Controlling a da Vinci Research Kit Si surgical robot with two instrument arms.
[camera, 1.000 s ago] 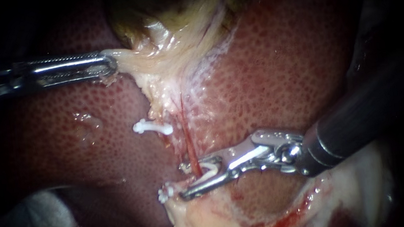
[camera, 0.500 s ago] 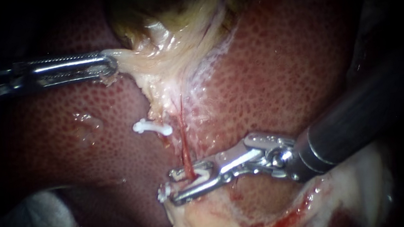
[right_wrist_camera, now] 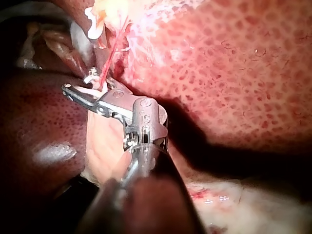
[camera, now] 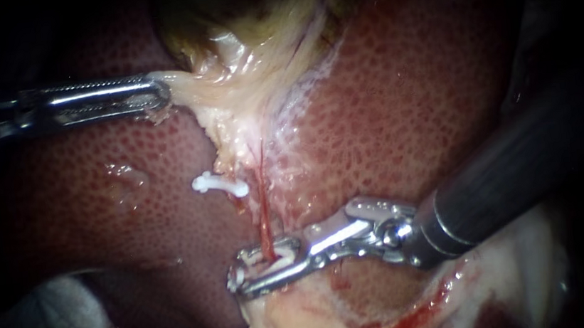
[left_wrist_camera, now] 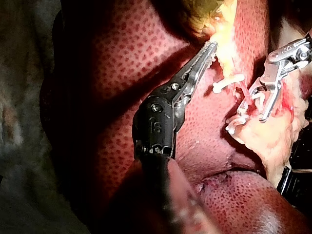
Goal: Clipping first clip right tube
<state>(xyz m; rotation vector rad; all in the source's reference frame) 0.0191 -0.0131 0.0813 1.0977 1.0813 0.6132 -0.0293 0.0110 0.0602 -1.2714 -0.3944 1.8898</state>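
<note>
a: what changed over the liver [camera: 427, 86]?
b: the gallbladder [camera: 242, 19] at 12 o'clock hasn't. the left instrument [camera: 159, 96], at 10, still pinches its pale edge. the right instrument [camera: 239, 273], in from 4, slid toward 9, its jaws squeezed narrower on the white clip [camera: 253, 262] straddling the right tube [camera: 265, 209] near 6.
a: hidden?
b: the tube below the jaws. a white bit at their tips is unclear.
a: count?
b: two instruments, two clear clips. the other clip [camera: 220, 184] lies toward 11 from the jaws.
</note>
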